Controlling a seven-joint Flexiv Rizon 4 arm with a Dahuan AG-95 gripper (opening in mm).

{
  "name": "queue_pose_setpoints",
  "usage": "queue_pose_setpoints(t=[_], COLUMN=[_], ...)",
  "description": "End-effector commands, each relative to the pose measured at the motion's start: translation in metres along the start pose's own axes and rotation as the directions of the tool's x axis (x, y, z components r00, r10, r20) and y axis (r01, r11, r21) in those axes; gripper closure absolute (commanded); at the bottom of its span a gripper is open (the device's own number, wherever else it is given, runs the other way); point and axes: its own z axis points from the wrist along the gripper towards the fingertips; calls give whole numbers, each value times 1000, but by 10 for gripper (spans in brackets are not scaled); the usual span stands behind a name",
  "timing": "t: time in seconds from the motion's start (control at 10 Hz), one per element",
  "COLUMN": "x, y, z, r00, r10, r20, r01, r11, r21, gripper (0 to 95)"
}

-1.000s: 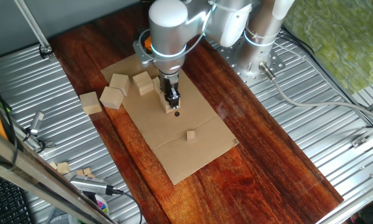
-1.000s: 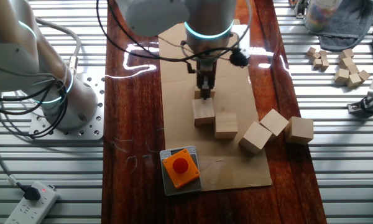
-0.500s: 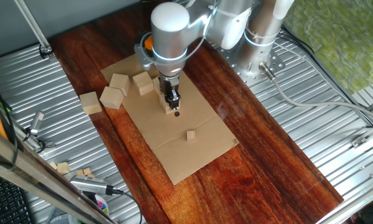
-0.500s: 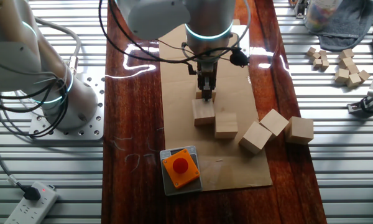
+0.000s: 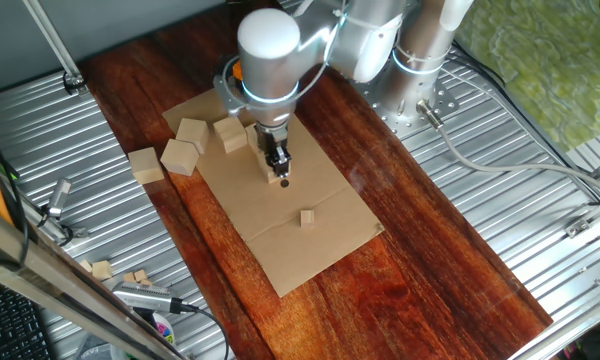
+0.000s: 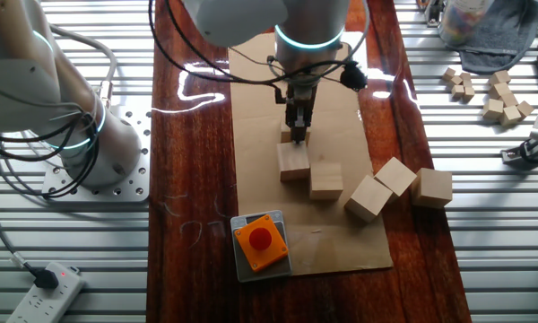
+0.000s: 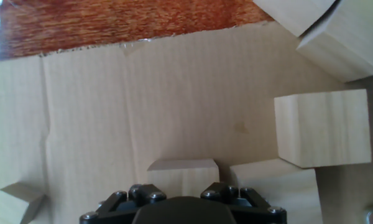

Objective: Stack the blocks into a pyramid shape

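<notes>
The silver-and-white robot arm [image 5: 280, 50] points its dark two-finger gripper [image 6: 298, 136] straight down over a flat sheet of brown corrugated cardboard [image 6: 332, 233] that lies on the dark red wooden tabletop [image 5: 420, 250]. Its fingertips sit at a small pale wooden block [image 7: 183, 174], closed narrowly around it as far as the fixed views show, though the hand view hides the tips themselves, so the grip cannot be told for certain. Just in front of the gripper stand two plain pale wooden cubes, one [image 6: 294, 162] and the next [image 6: 325, 179], side by side and touching. Three more like cubes [image 6: 398, 187] cluster near the cardboard's edge, one tilted. A tiny wooden cube [image 5: 307, 217] sits alone further along the sheet. An orange box with a dark red button [image 6: 259, 241] rests at the cardboard's near corner.
</notes>
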Motion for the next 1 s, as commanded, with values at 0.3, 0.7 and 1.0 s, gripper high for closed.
queue_pose_setpoints(t=[0.3,0.7,1.0], x=[0,2,5], y=[2,5,5], z=[-6,-17,-22], r00=[999,998,997], r10=[-22,-28,-43], r20=[-33,-52,-62], r01=[22,30,45], r11=[999,999,998], r21=[23,30,35], gripper=[950,950,950])
